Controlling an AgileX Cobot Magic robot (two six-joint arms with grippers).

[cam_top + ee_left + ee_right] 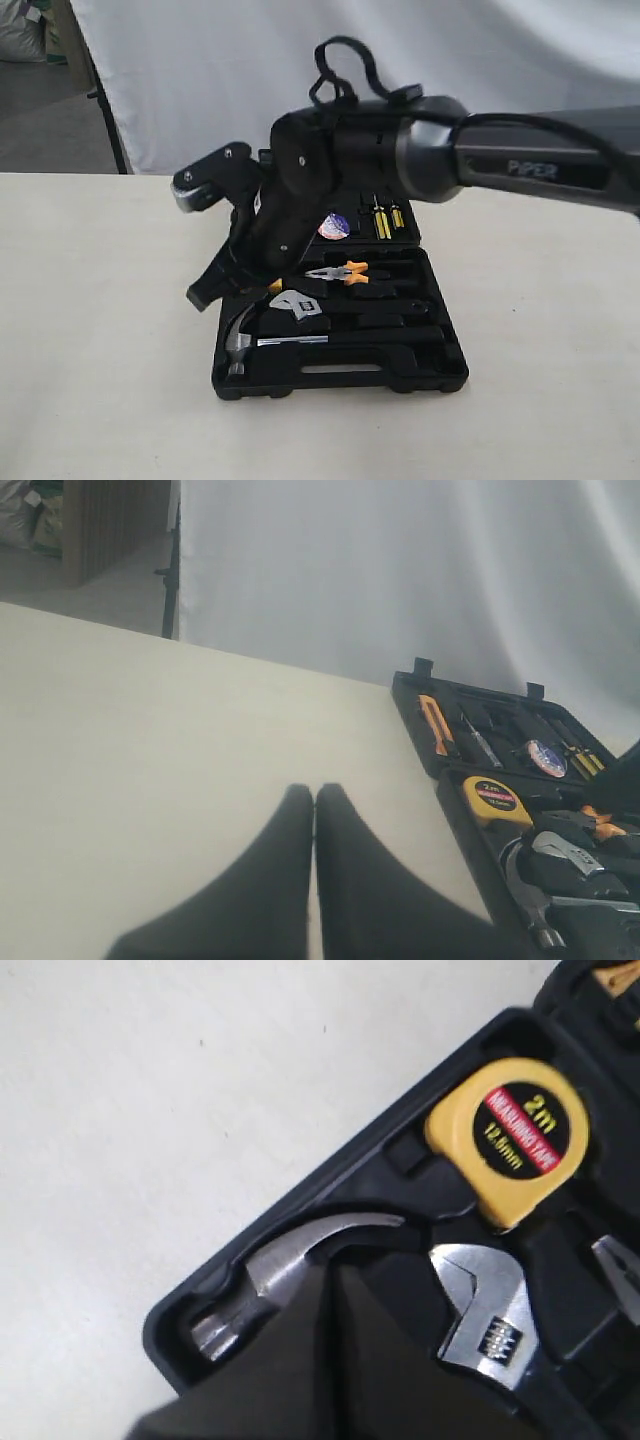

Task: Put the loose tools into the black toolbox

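hammer (pixel 240 343) sits at 7 o'clock in the toolbox (pixel 445 376); right gripper (pixel 328 1290) (clenched, empty) should press its head down squarely.

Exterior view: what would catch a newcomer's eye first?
A dark right arm looms over the open black toolbox mid-table. Beneath it, the steel hammer and silver wrench lie in the front recesses; a bright yellow tape measure sits beside them.
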